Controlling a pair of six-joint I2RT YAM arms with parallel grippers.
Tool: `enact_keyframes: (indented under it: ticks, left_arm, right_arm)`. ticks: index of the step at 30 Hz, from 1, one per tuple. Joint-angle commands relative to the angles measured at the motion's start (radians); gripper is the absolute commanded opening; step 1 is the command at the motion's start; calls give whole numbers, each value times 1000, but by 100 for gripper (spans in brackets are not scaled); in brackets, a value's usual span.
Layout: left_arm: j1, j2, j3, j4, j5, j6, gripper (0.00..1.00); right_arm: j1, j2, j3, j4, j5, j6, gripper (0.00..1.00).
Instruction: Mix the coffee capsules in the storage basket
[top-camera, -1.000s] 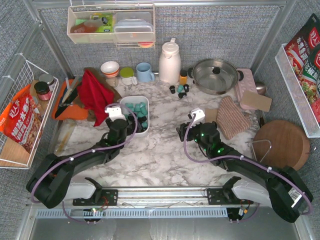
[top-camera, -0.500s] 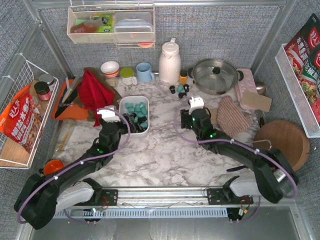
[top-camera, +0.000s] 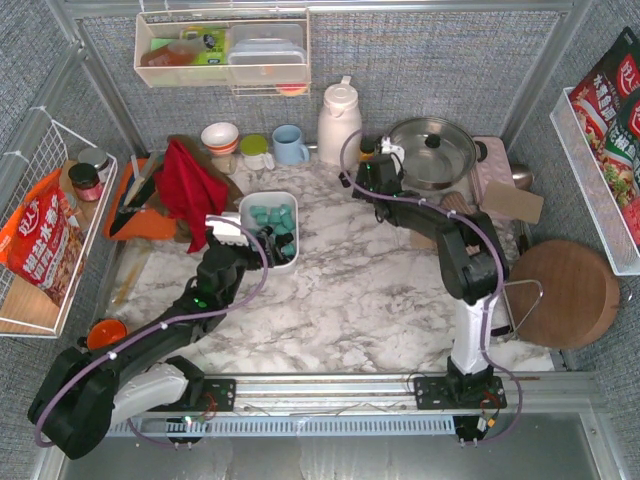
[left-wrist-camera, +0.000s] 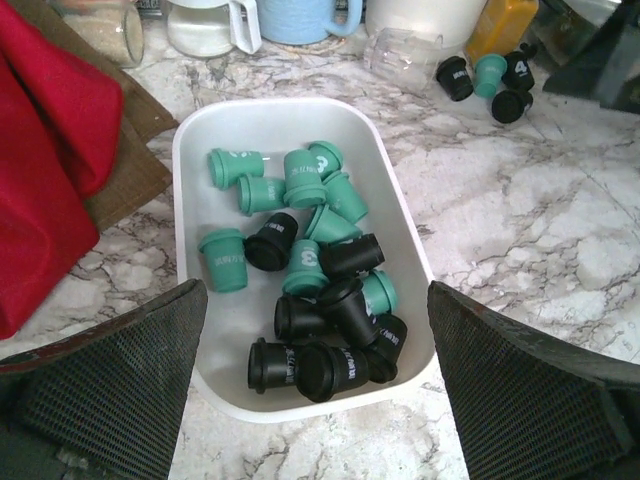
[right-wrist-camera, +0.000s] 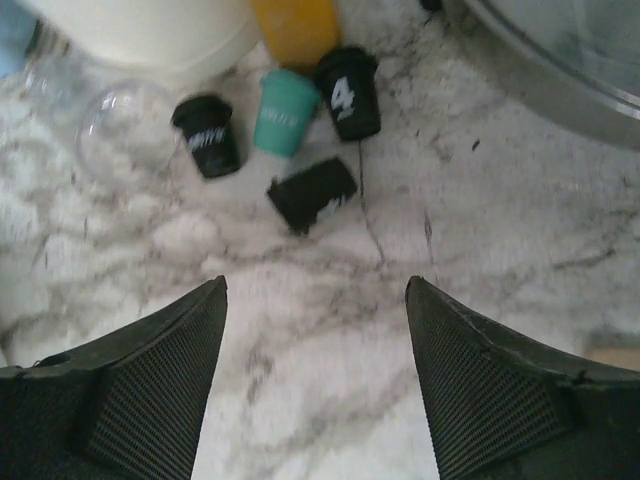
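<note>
Above the white plastic storage basket (left-wrist-camera: 290, 105) of teal and black coffee capsules (left-wrist-camera: 300, 180), left gripper (left-wrist-camera: 315, 290) gapes; beyond it, right gripper (right-wrist-camera: 315, 285) likewise.

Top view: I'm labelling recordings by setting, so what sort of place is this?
Likely a staged kitchen counter: marble worktop, steel pan, white jug and blue mug at the back.

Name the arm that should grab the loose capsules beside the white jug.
Right. Its open right gripper hovers just short of the four loose capsules; the left gripper, also open, is at the storage basket.
</note>
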Motion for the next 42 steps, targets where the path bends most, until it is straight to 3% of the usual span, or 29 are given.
enact_keyframes:
  ticks: [1,5,10,15,26,29,32,42]
  left_arm:
    - [1,6,-23,67,12,28,99]
    - [1,30,-22,100,14,33,99]
    - [1,65,5,81,42,32,99]
    - [1,80,12,86,57,31,99]
    - [1,96,15,96,71,34,99]
    - [1,99,14,105,73,46,99]
    - [1,107,8,138,107,88,99]
    - [1,265,-25,492,537,379,99]
  right_arm:
    - [-41,112,143,-83,-14,152,76]
    - [-48,224,290,-114,3,197,76]
    - [-48,368,505,-308,33,258,75]
    - [-47,408,562,-430,86,327,68]
    - [-53,413,577,-462,31,309,38]
    - [-53,363,514,-428,-1,261,28]
    - [-47,279,427,-395,-47,176,25]
    - [64,-265,-152,-87,-512,-96,24]
